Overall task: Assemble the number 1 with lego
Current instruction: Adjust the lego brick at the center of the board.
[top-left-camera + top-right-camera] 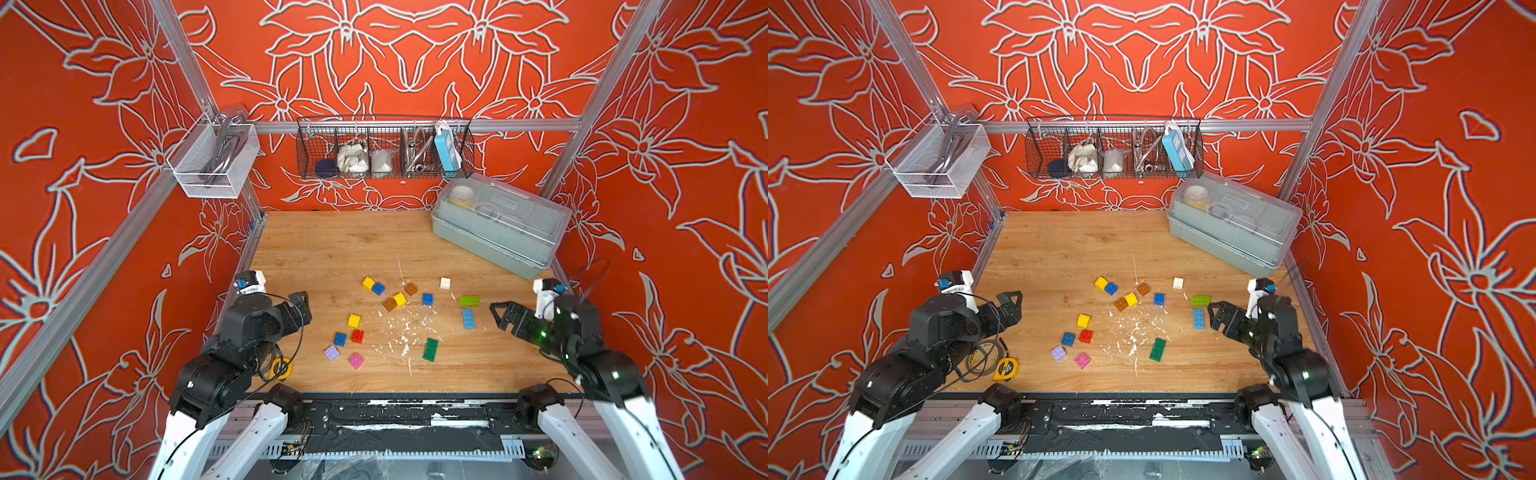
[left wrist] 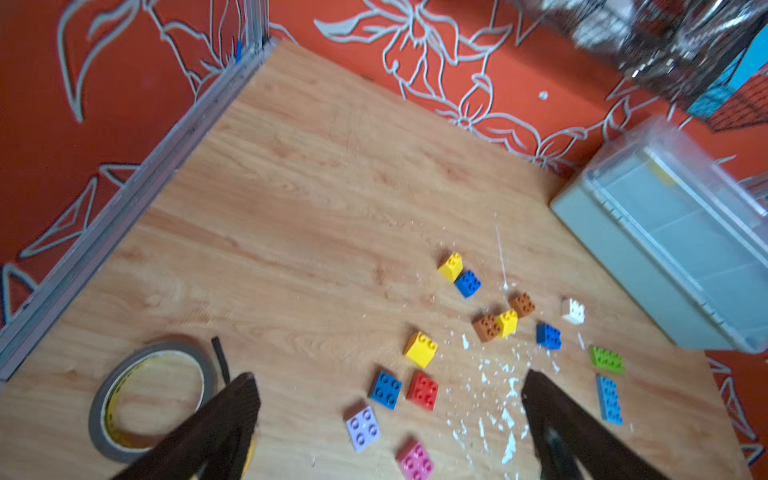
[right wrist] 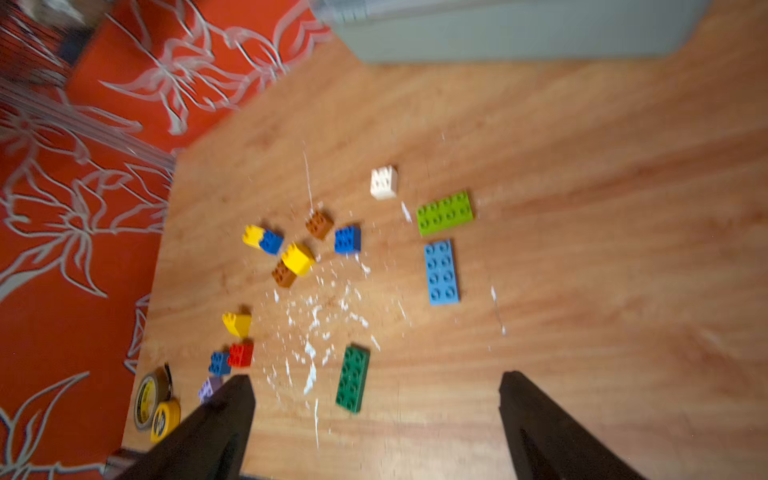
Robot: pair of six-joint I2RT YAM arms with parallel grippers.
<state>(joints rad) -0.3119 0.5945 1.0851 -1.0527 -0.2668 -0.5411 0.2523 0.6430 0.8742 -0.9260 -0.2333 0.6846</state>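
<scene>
Hovering empty — left gripper [image 1: 302, 308] and right gripper [image 1: 498, 318] both spread wide, gripping nothing. Lego bricks [image 1: 354, 321] lie loose, scattered on the table [image 1: 332, 249] between them — among white flecks [image 1: 405, 332].

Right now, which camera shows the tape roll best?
Left wrist: the tape roll is large and nearly whole. Right wrist: small, blurred. In both top views the left arm partly covers it.

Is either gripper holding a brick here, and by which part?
Nothing is held: the left gripper and right gripper are both open and empty.
</scene>
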